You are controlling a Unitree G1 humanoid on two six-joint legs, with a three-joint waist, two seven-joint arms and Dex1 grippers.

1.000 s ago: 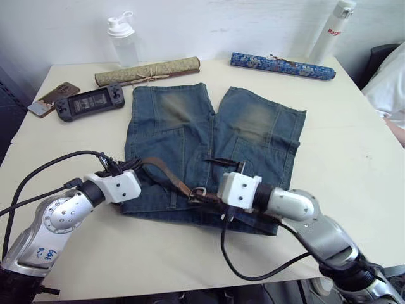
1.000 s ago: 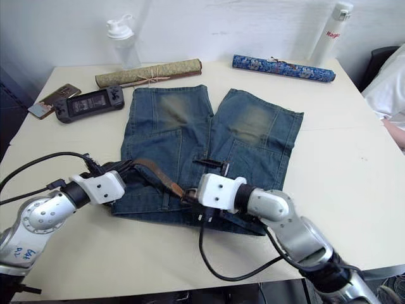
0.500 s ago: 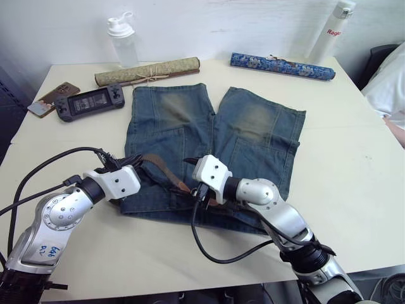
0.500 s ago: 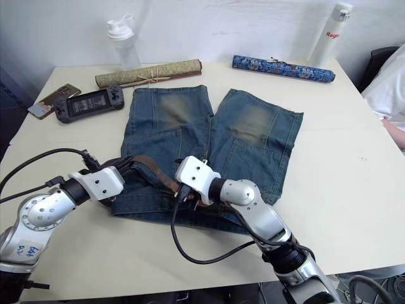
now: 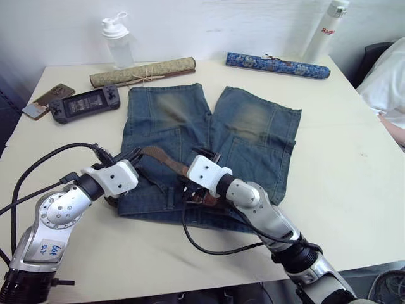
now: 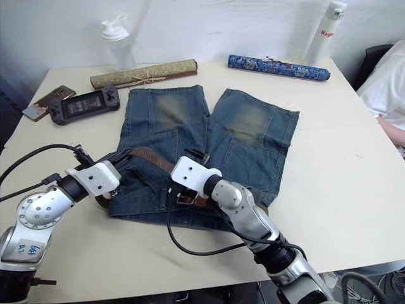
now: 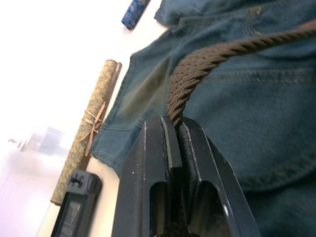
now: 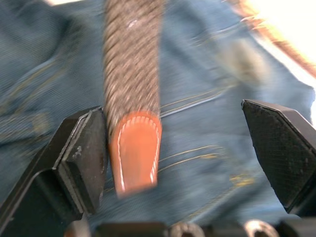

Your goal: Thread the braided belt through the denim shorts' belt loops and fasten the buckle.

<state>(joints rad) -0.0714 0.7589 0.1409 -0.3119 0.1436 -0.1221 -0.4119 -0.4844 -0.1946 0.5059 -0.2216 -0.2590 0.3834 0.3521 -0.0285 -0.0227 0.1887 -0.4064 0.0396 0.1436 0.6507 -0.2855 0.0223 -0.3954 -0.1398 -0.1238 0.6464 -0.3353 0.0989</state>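
Left eye view: one braided belt (image 5: pixel 166 163) — two pincers.

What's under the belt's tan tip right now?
Denim shorts lie beneath the tan tip of the braided belt, with yellow seam stitching showing. The tip itself covers whatever fabric is directly below it.

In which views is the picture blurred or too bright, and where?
Right wrist view: the belt and its tan tip are blurred, and the upper right corner is washed out. Left wrist view: the table beside the shorts is overexposed, and the bottle there is hazy. Both eye views look evenly lit and sharp.
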